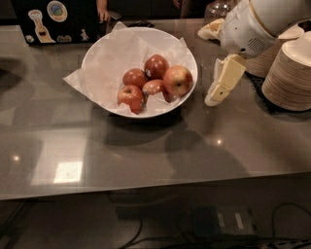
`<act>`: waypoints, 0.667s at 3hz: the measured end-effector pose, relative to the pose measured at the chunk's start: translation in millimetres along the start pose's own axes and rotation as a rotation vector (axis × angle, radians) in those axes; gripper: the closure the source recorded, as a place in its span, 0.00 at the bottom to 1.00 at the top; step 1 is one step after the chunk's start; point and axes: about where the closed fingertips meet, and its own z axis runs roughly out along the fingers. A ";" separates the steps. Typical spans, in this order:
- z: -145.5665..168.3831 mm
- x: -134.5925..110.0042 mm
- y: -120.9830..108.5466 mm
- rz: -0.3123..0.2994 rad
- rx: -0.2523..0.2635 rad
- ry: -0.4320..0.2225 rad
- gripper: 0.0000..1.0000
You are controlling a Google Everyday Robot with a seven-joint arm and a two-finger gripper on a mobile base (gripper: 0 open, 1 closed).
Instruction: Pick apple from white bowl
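Note:
The white bowl [99, 46], wide and lined with crinkled white paper, stands at the middle back of the grey table. Several apples lie in it. The apple [178, 80], the largest, glossy orange-red with a yellowish blush, lies at the bowl's right side. Smaller, darker red apples [134, 78] lie to its left and behind it. My gripper [213, 99], cream-coloured, hangs from the white arm just right of the bowl's rim, above the table. It points down and to the left and touches neither bowl nor apple. It holds nothing.
Stacks of beige-white paper dishes [291, 73] stand at the right, behind and beside the arm. A dark laptop with stickers [58, 17] stands at the back left. A glass jar [218, 7] is at the back. Cables lie on the floor below the table's front edge.

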 end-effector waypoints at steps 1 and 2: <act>10.8 -5.2 -6.8 -0.005 -0.019 -0.038 0.06; 19.2 -8.7 -11.0 -0.009 -0.031 -0.060 0.21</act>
